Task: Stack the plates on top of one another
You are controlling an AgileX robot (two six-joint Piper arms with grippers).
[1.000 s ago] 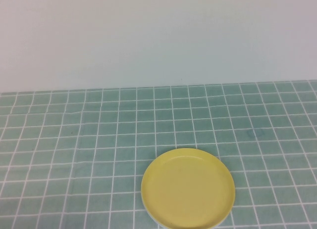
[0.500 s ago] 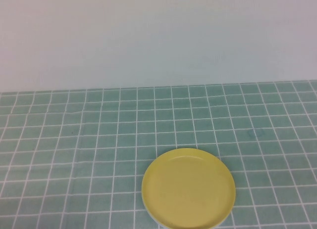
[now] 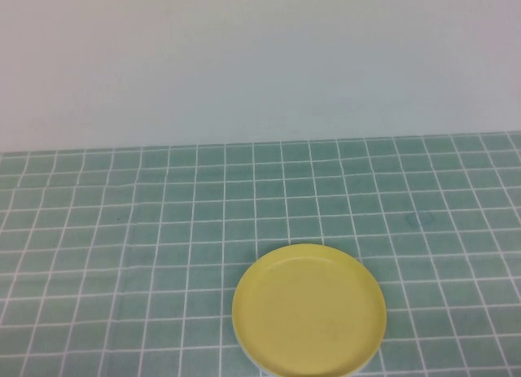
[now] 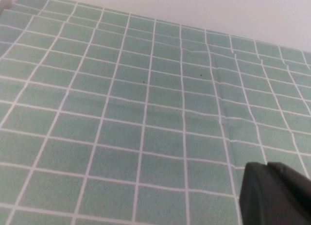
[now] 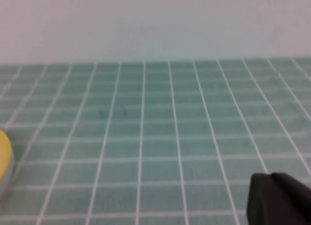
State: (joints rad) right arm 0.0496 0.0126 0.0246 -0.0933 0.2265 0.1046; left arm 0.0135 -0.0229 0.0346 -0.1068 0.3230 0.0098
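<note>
The yellow plate (image 3: 309, 310) lies at the front middle of the green checked tablecloth in the high view. A thin white rim (image 3: 242, 349) shows under its near-left edge, so it rests on another plate. The light blue plate is hidden. The yellow plate's edge also shows in the right wrist view (image 5: 3, 152), with a pale rim under it. My left gripper (image 4: 266, 165) shows only in its wrist view, shut and empty over bare cloth. My right gripper (image 5: 271, 176) is shut and empty, well to the side of the stack. Neither arm shows in the high view.
The green tablecloth (image 3: 163, 230) with white grid lines covers the table up to a plain pale wall (image 3: 260, 59) at the back. The cloth has a slight wrinkle in the left wrist view (image 4: 221, 113).
</note>
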